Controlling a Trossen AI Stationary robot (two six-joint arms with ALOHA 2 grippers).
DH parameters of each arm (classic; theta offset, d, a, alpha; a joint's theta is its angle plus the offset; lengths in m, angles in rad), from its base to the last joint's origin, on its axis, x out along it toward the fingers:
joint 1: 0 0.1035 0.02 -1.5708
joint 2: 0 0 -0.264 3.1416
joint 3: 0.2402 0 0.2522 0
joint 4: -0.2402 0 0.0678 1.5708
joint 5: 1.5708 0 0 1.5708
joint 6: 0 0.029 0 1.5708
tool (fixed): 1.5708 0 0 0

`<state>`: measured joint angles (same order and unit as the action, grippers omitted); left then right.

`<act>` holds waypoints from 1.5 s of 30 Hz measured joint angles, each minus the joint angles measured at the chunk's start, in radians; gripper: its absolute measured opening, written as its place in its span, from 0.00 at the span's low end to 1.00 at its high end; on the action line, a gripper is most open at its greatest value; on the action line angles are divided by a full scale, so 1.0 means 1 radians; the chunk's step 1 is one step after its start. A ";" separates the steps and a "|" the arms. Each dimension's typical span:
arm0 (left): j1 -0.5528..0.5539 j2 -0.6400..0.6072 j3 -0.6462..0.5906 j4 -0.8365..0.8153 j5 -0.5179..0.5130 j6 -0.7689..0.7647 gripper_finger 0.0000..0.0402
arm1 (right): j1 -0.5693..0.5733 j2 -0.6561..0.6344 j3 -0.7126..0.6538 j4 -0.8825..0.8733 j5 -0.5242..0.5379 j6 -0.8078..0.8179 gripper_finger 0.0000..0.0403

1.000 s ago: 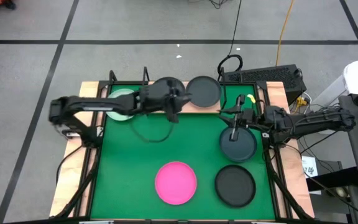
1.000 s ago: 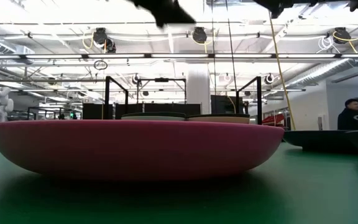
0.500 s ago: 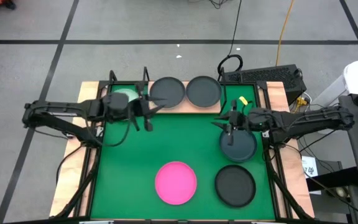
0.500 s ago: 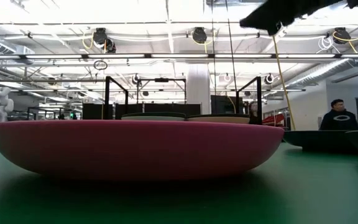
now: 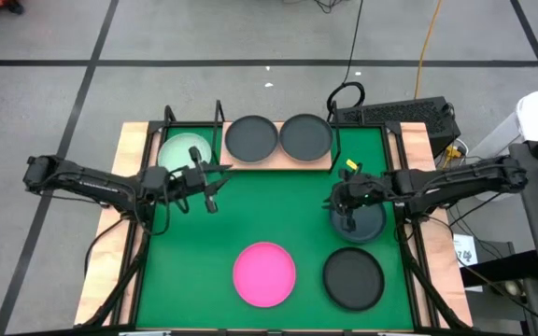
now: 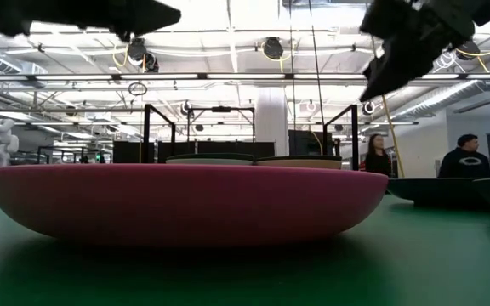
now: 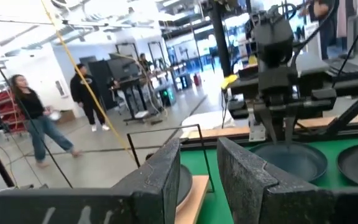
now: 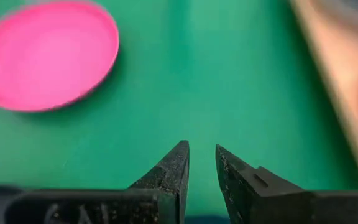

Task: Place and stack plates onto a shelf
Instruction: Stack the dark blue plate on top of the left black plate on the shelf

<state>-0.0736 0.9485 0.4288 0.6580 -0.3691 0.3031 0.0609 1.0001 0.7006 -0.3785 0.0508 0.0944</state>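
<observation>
The shelf (image 5: 250, 161) at 12 o'clock carries two dark plates (image 5: 251, 138); the mint plate, the magenta plate (image 5: 264, 273) and two dark ones stay on the worktop, with the right hand (image 5: 347, 222), fingers nearly together, over one, the left hand (image 5: 210, 200) empty, narrowly apart.

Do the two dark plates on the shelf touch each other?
Apart. The high view shows a thin strip of wooden shelf between the left plate and the right plate.

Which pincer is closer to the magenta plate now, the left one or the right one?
The right. The right pincer hangs over a dark plate just up-right of the magenta plate; the left pincer is farther, near the shelf.
</observation>
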 joint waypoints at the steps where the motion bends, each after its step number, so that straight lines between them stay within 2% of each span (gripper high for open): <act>1: 0.000 0.005 -0.025 0.044 0.000 0.001 0.28 | 0.000 0.017 0.000 -0.015 -0.012 0.012 0.16; 6: 0.017 0.012 -0.095 0.193 0.000 0.011 0.28 | 0.012 0.109 0.000 -0.094 -0.059 0.061 0.16; 12: 0.029 0.013 -0.096 0.180 0.000 0.002 0.28 | 0.085 0.187 0.000 -0.085 -0.078 0.050 0.18; 19: 0.029 0.013 -0.096 0.176 0.002 0.002 0.28 | 0.111 0.239 0.000 -0.094 -0.075 0.134 0.25; 29: 0.029 0.013 -0.096 0.175 0.004 0.002 0.28 | 0.176 0.280 0.000 -0.136 0.023 0.240 0.37; 37: 0.029 0.013 -0.096 0.175 0.005 0.002 0.28 | 0.205 0.281 0.000 -0.145 0.063 0.376 0.38; 45: 0.029 0.013 -0.096 0.175 0.005 0.000 0.28 | 0.222 0.356 0.000 -0.179 0.106 0.431 0.38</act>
<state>-0.0441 0.9619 0.3325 0.8333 -0.3645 0.3034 0.2829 1.3563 0.7002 -0.5578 0.1570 0.5253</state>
